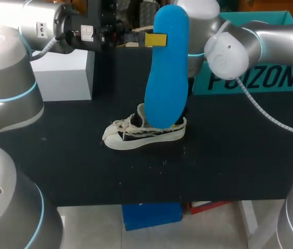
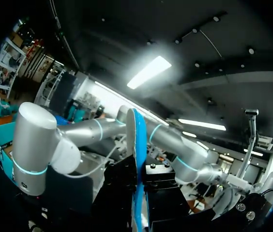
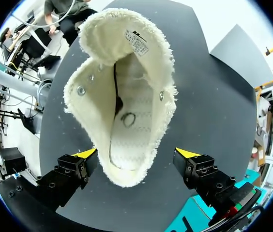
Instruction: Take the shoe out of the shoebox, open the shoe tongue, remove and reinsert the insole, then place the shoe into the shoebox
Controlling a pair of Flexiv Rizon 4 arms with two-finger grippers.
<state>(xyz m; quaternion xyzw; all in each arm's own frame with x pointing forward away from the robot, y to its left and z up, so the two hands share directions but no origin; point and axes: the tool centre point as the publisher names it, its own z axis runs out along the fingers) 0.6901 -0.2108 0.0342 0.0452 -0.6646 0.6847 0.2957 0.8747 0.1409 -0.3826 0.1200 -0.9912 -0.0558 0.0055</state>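
Left gripper clamps the blue insole, held upright over the white shoe; the shoe sits on the black table (teal shoebox behind it); right gripper hovers over the heel, its 2 fingers spread wide, gripping nothing.

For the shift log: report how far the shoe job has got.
Done: shoe out of the shoebox, on the table, tongue open, insole removed. In hand: left jaws grip the insole aloft; right jaws stand open astride the heel. Left: reinsert insole, box the shoe.
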